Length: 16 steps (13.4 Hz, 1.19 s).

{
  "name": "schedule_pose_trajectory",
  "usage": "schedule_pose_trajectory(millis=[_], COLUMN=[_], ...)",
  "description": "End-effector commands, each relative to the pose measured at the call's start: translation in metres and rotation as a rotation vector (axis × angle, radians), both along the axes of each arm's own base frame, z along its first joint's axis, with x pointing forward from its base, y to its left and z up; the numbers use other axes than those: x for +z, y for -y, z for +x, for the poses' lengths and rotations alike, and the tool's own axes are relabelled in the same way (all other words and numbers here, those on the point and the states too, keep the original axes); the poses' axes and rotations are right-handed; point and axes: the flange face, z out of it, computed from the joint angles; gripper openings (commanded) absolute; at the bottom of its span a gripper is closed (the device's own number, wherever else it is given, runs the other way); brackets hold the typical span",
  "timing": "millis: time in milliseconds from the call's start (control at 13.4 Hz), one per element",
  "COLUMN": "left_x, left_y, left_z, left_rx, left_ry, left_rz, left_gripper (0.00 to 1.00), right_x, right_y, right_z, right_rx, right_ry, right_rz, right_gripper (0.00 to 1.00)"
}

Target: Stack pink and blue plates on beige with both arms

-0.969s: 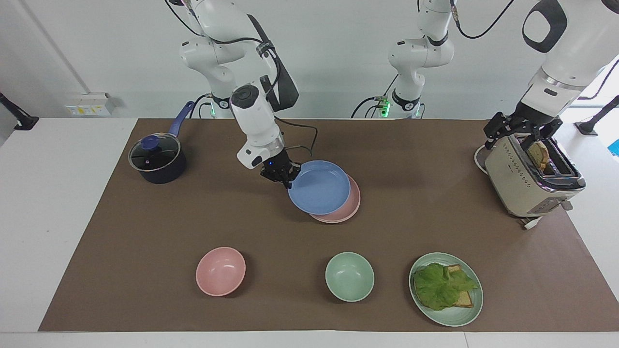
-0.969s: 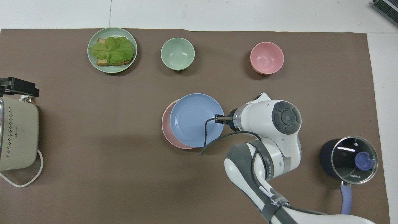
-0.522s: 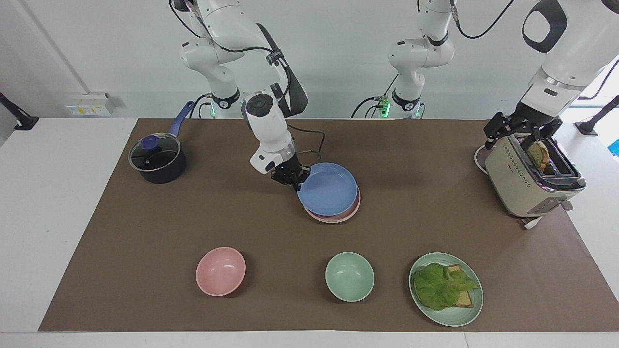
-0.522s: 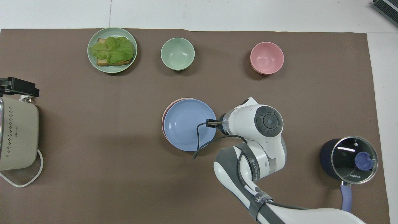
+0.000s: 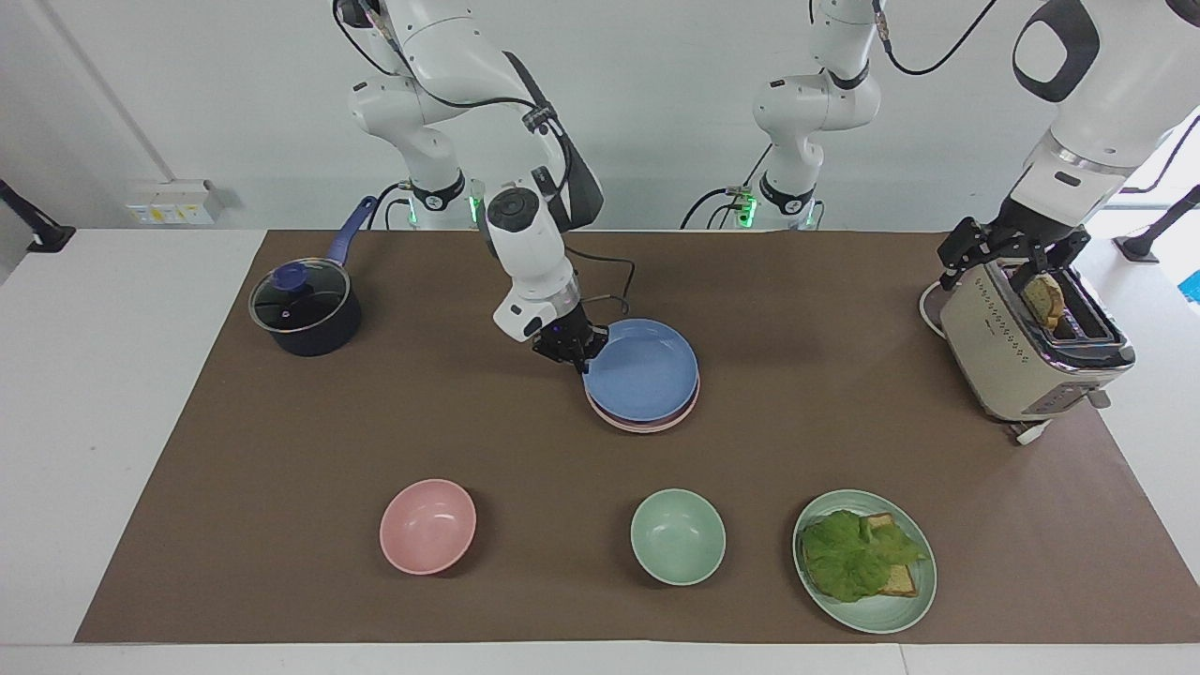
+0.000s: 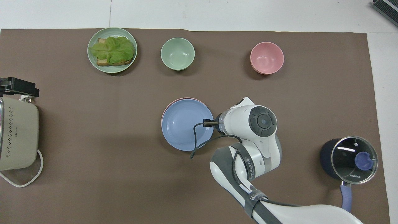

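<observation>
The blue plate (image 5: 647, 370) (image 6: 185, 126) lies almost squarely on the pink plate (image 5: 649, 426) (image 6: 180, 100), in the middle of the brown mat. Only a thin pink rim shows around it. My right gripper (image 5: 574, 354) is shut on the blue plate's rim, at the edge toward the right arm's end of the table. In the overhead view its dark end sticks out past the white wrist. The beige plate is hidden from both views. My left gripper (image 5: 1017, 258) (image 6: 18, 87) hangs open over the toaster and waits there.
A beige toaster (image 5: 1017, 361) with toast in its slot stands at the left arm's end. A lidded dark pot (image 5: 305, 309) is at the right arm's end. Farther from the robots sit a pink bowl (image 5: 427, 525), a green bowl (image 5: 677, 536) and a green plate (image 5: 881, 621) with a lettuce sandwich.
My right gripper carried the tilted blue plate sideways toward the left arm's end and lowered it level over the pink plate. The left arm has not moved.
</observation>
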Motion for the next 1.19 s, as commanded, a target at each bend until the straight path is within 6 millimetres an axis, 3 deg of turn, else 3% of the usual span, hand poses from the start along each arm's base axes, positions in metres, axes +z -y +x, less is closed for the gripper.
schedule_pose_trajectory(millis=[0,75,149,298,447,746,1044,1118], left_x=[0.004,0.004,0.004,0.004,0.004,0.004,0.004,0.003], left_y=[-0.002,-0.002,-0.002,-0.002,-0.002,-0.002,-0.002,-0.002], left_z=[-0.003,-0.003,-0.003,-0.003,-0.003,-0.003,-0.003,-0.003], left_rx=[0.012,0.01,0.01,0.01,0.01,0.01,0.012,0.012], left_ry=[-0.009,-0.009,-0.009,-0.009,-0.009,-0.009,-0.009,-0.011], left_rz=[0.016,0.016,0.016,0.016,0.016,0.016,0.016,0.016], left_gripper=[1.0,1.0,1.0,1.0,1.0,1.0,1.0,1.0], right_x=[0.003,0.005,0.008,0.017,0.038,0.102,0.155,0.171], right_y=[-0.001,-0.002,-0.005,-0.002,0.013,0.094,0.165,0.192], right_z=[0.01,0.014,0.018,0.025,0.031,0.044,0.034,0.03], right_rx=[-0.022,-0.023,-0.022,-0.025,-0.059,-0.205,-0.278,-0.301], right_ry=[0.024,0.031,0.041,0.061,0.084,0.108,0.065,0.06], right_rz=[-0.005,-0.002,0.002,0.002,0.012,0.026,0.007,-0.003], right_gripper=[0.2,0.32,0.57,0.73,1.0,1.0,1.0,1.0])
